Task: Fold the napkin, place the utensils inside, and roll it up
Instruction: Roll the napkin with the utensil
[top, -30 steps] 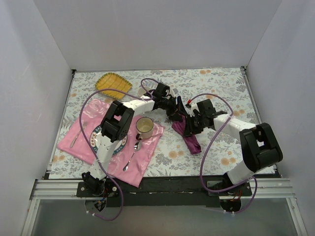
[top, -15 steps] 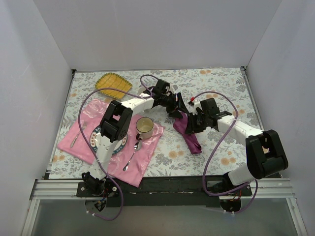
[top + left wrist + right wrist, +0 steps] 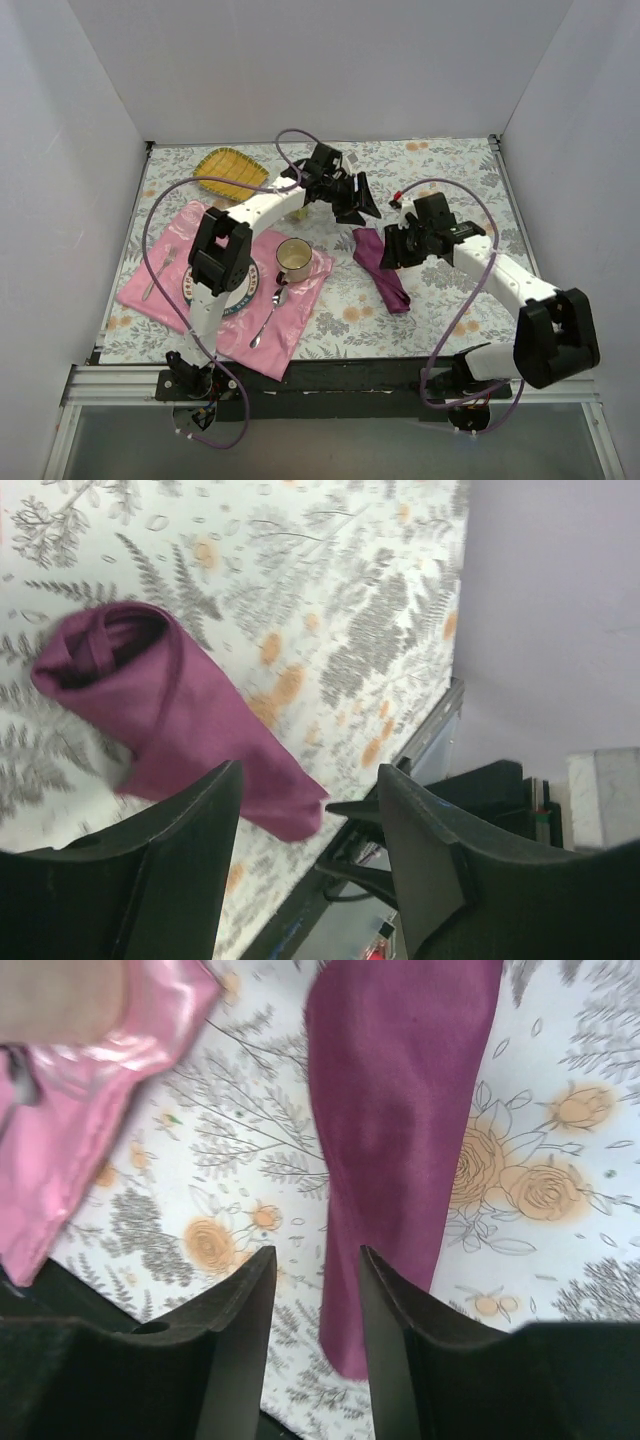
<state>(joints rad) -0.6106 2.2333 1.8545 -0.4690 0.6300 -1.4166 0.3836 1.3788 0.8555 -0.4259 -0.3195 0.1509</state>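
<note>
The dark purple napkin point(image 3: 381, 270) lies rolled into a tube on the floral tablecloth in the middle. It also shows in the left wrist view point(image 3: 170, 720) with its open end at the far left, and in the right wrist view point(image 3: 400, 1140). My left gripper point(image 3: 362, 203) is open and empty, lifted off behind the roll's far end; its jaws point(image 3: 310, 810) stand wide apart. My right gripper point(image 3: 392, 250) is open and empty just right of the roll, and its jaws point(image 3: 318, 1290) stand apart above the roll's edge.
A pink placemat point(image 3: 225, 285) at front left carries a plate point(image 3: 195, 290), a cream mug point(image 3: 294, 259), a silver spoon point(image 3: 268, 315) and a fork point(image 3: 157, 272). A yellow woven dish point(image 3: 230, 171) sits at the back left. White walls enclose the table.
Both grippers have drawn back from the rolled napkin: the left one rose and moved away toward the back, the right one rose. The roll stays on the table.
</note>
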